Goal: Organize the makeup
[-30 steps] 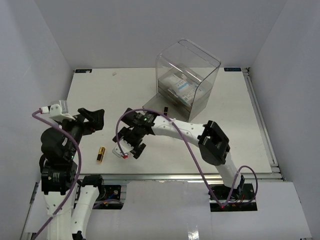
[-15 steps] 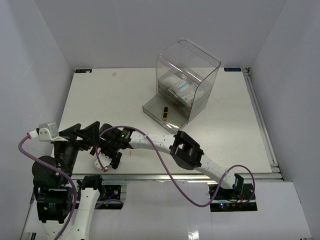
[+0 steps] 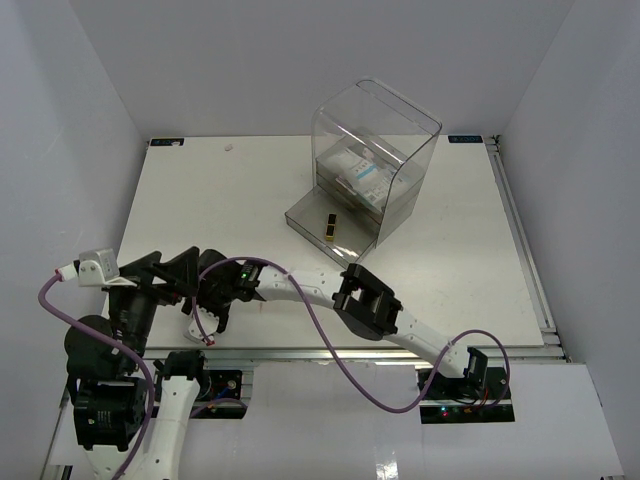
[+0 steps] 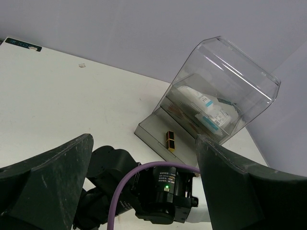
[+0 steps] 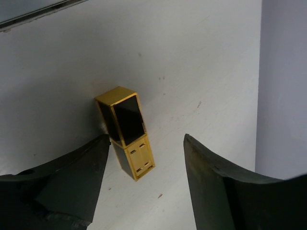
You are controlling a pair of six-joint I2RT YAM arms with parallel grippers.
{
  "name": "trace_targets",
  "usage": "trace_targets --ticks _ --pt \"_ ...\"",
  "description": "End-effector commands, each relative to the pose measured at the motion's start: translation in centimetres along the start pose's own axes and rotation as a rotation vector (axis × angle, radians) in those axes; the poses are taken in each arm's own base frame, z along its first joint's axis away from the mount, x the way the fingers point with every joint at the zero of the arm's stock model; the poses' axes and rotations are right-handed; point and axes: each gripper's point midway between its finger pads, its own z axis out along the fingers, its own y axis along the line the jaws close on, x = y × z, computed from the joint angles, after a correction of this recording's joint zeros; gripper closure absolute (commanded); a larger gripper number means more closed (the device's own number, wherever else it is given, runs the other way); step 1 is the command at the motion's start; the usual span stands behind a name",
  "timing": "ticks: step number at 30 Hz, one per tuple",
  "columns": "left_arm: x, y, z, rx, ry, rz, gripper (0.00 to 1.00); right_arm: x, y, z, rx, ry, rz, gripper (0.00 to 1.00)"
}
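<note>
The step in hand looks to be picking up the gold lipstick (image 5: pixel 125 132), which lies on the white table (image 5: pixel 201 52) left of centre in the right wrist view, its wider end toward the top of the frame. From overhead it cannot be seen, as the right arm's outstretched wrist covers that spot at the lower left. The right pincer (image 5: pixel 146 139) is spread wide, one finger on either side of the lipstick, neither touching it, and it holds nothing. The lipstick sits closer to the finger at the left of that frame than to the one at the right, so the next move probably calls for a small shift to centre it, a short drop to the table, and a close across its narrow sides before lifting. After that it would likely go to the clear box (image 3: pixel 375 150) at the upper middle of the overhead view, where a second gold lipstick (image 3: pixel 330 227) lies flat on the grey tray (image 3: pixel 305 215) at the foot of the box and white-and-blue sachets (image 3: pixel 355 175) lie inside. The left pincer (image 4: pixel 144 139) is also wide and empty, raised just beside the right wrist at the lower left, so the two arms are crowded there and could bump
</note>
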Motion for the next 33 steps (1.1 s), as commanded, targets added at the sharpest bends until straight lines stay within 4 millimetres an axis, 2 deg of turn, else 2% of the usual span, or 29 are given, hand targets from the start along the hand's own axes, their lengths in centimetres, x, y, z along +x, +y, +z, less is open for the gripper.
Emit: trace_targets --ticks 1,9,13,17,22,25,29,31,33 --pt "0.4 0.4 -0.2 -0.015 0.005 0.004 0.02 1.0 4.0 1.7 -0.127 0.033 -0.036 0.40" --pt "0.7 0.3 0.0 -0.011 0.016 -0.008 0.02 2.0 7.4 2.0 -0.233 0.067 -0.035 0.57" --pt "0.9 0.3 0.0 -0.008 0.020 -0.020 0.02 1.7 8.4 1.1 -0.274 0.067 -0.014 0.63" --pt "1.0 0.3 0.1 -0.005 0.024 -0.022 0.02 1.6 9.4 -0.9 -0.298 0.074 0.010 0.64" --pt "1.2 0.1 0.3 0.003 0.030 -0.031 0.02 1.7 11.2 -5.3 -0.324 0.089 0.096 0.64" --pt "1.3 0.1 0.4 0.007 0.031 -0.033 0.02 1.5 12.8 -7.3 -0.343 0.093 0.142 0.64" --pt "1.5 0.2 0.4 0.006 0.032 -0.038 0.02 0.7 16.7 -10.3 -0.400 0.122 0.191 0.65" --pt "1.6 0.2 0.4 0.009 0.034 -0.044 0.02 0.2 17.4 -11.6 -0.396 0.132 0.200 0.64" --pt "1.8 0.1 0.3 0.012 0.037 -0.050 0.02 0.1 18.3 -12.0 -0.394 0.138 0.215 0.62"
